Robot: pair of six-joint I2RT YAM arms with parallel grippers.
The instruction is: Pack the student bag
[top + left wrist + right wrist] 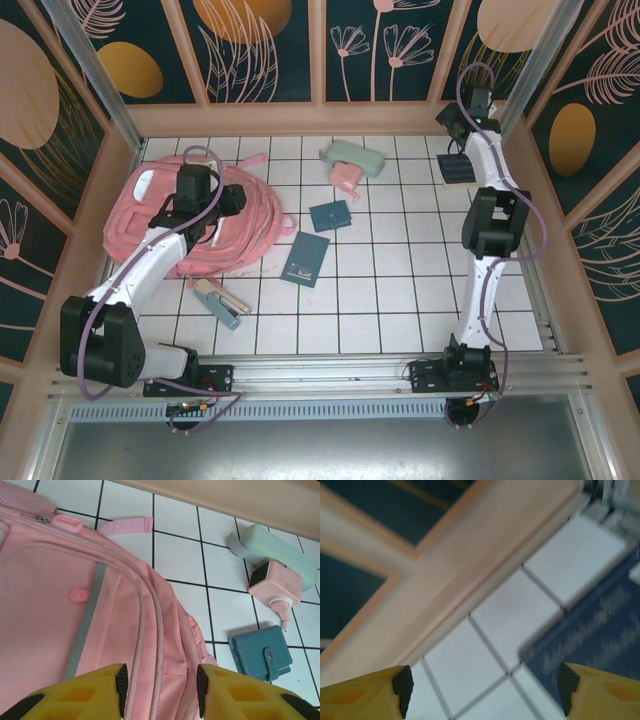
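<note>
Left gripper (160, 692): we see the jaws partly apart with nothing clamped, straddling a piped seam of the student bag (50, 610). We can't tell whether the pads touch the fabric. The bag lies flat, front up, on the left rear of the tiled table (400, 300). Beside it are a teal wallet (261, 652) and a pink box (277, 582) right by the mint pencil case (280, 547). Right gripper (485, 685): jaws wide and empty, above tiles at the rear wall, with a blurred dark blue booklet (592, 642) just beside.

We see a pencil case (352, 157) with a pink box (346, 181) at its six o'clock. A wallet (330, 216) lies at a booklet's (305, 259) one o'clock.
</note>
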